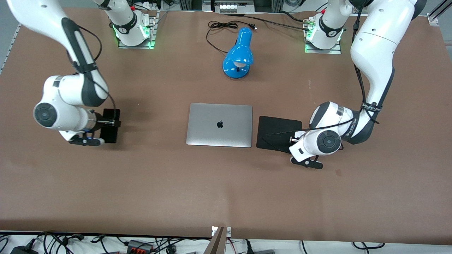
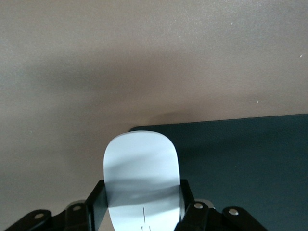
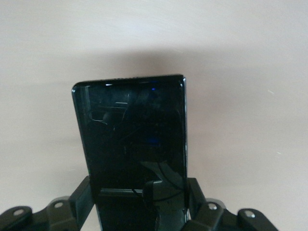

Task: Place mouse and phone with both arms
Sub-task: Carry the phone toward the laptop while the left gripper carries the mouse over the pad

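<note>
With the left gripper [image 2: 143,211] clamping the mouse [image 2: 141,178] over the pad [image 2: 250,163] edge and the right gripper [image 3: 142,211] pinching the phone [image 3: 132,139] over bare counter [image 1: 226,190], tilted release could drop either.

left gripper [image 2: 142,211] clamped, right gripper [image 3: 139,204] clamped

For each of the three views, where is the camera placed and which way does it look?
Front view: high, across the table, facing both arms; it sees the laptop, lamp and pad.
Left wrist view: on the left arm, looking past the left gripper, shut on the mouse, over the pad.
Right wrist view: on the right arm, looking past the right gripper, shut on the phone.
Shared: front and left wrist views both show the pad.
</note>
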